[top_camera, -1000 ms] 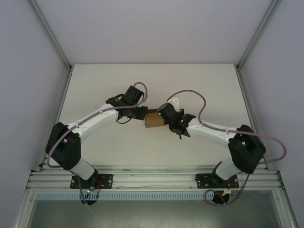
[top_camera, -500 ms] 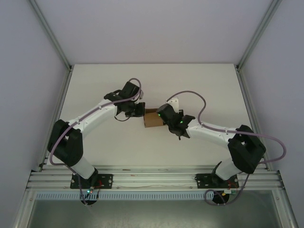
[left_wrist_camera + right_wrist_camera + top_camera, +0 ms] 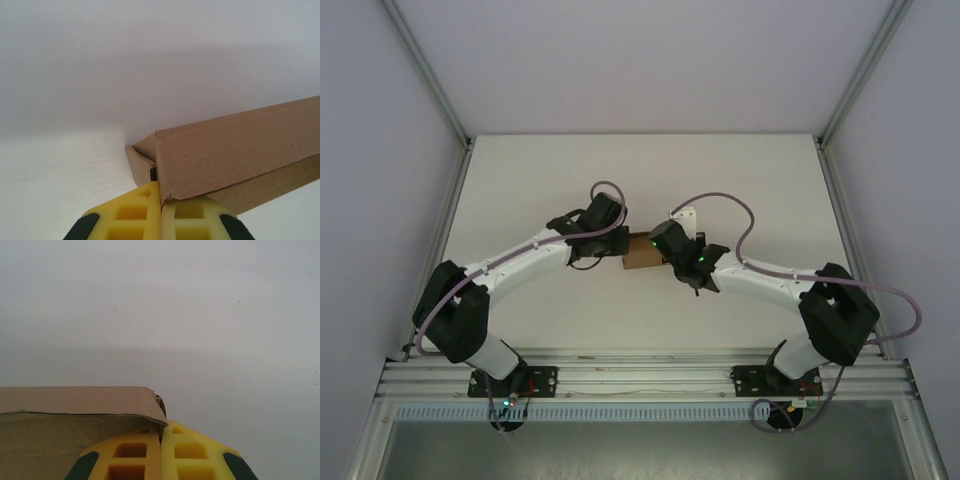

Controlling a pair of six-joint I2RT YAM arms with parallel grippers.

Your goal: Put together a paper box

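Observation:
The paper box (image 3: 640, 263) is a small brown cardboard box on the white table, wedged between my two grippers. My left gripper (image 3: 620, 250) is at its left end and my right gripper (image 3: 659, 252) at its right end. In the left wrist view the yellow fingers (image 3: 130, 217) are shut, their tips against the lower corner of the box (image 3: 235, 150), where an end flap stands slightly ajar. In the right wrist view the box (image 3: 75, 400) lies to the left, and the shut right gripper (image 3: 161, 432) touches its corner. Whether cardboard is pinched in either seam does not show.
The white table (image 3: 550, 180) stretches behind and to both sides of the box. Grey walls and metal posts (image 3: 440, 200) border it. An aluminium rail (image 3: 640, 375) with the arm bases runs along the near edge.
My left gripper stayed at the box's left end. The right gripper edged left, and less of the box now shows between them.

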